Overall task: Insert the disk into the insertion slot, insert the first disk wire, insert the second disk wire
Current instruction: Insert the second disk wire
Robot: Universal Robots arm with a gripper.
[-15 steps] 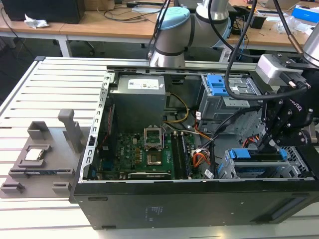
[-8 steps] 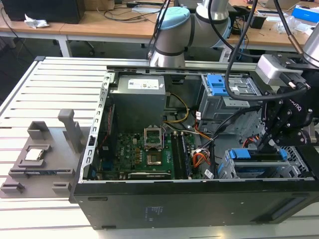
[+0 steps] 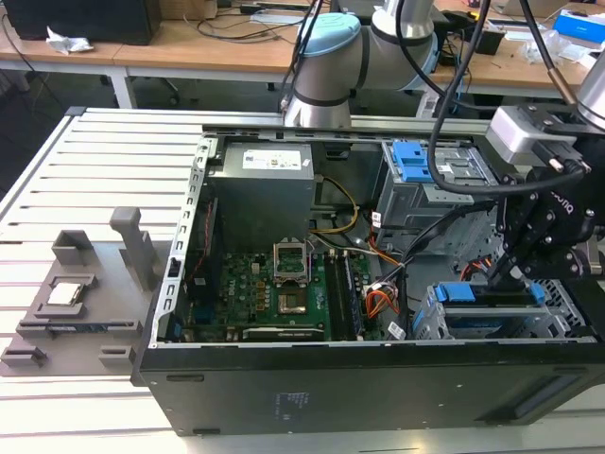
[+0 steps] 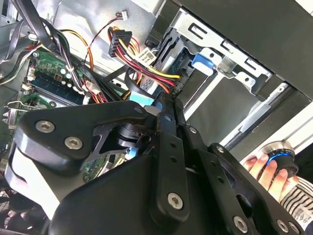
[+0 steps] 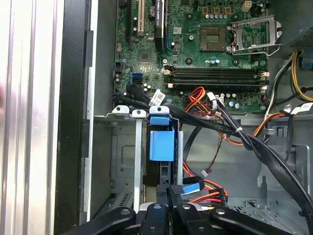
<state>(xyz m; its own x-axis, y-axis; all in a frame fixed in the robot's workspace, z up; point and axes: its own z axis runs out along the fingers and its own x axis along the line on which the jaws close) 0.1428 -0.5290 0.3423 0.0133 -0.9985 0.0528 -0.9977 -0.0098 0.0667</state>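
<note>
While the gripper [image 3: 510,270] is hanging over the case's [image 3: 284,397] front corner, its fingers [image 5: 172,193] are pressing together on a thin black edge, though on what I cannot tell. Directly below them the disk [image 5: 161,145] is sitting in the slot [image 5: 128,156], with wires [image 5: 205,196] lying just beside.

One open computer case, one robot arm, a scatter of parts.

One computer case [image 3: 284,397] holds one motherboard [image 3: 284,288] and one power supply box [image 3: 260,194]. One disk [image 3: 492,307] sits in one insertion slot [image 3: 430,317]; one taller bay carries one blue latch [image 3: 416,161]. One gripper [image 3: 510,270], one grey fixture [image 3: 85,293], and one person's hand [image 4: 269,171] on a round knob.
</note>
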